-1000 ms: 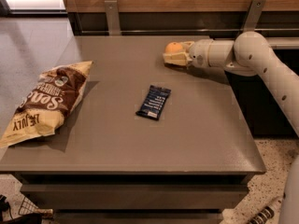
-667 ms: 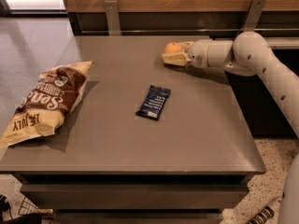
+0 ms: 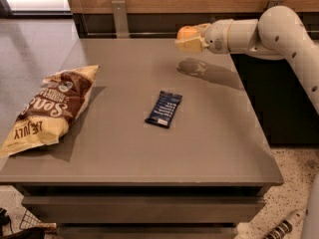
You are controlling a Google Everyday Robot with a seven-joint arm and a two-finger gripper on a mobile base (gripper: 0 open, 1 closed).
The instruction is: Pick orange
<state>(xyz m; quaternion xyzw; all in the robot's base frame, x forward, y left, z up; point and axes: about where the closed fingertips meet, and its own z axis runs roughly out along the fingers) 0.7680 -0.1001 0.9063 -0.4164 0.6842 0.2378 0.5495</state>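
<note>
The orange [image 3: 186, 32] is a small round orange fruit held between the pale fingers [image 3: 190, 45] of my gripper [image 3: 188, 39] at the far right of the table. The gripper is shut on the orange and holds it clear above the grey tabletop [image 3: 124, 148]; its shadow lies on the surface just below. The white arm [image 3: 279, 29] reaches in from the right.
A dark blue snack bar [image 3: 164, 109] lies near the table's middle. A brown and yellow chip bag [image 3: 47, 108] lies at the left edge. A wooden wall with metal brackets [image 3: 119, 16] runs behind the table. Speckled floor lies to the right.
The gripper has risen from the tabletop with the orange in it; the orange now hangs above the surface. The snack bar and chip bag have not moved.
</note>
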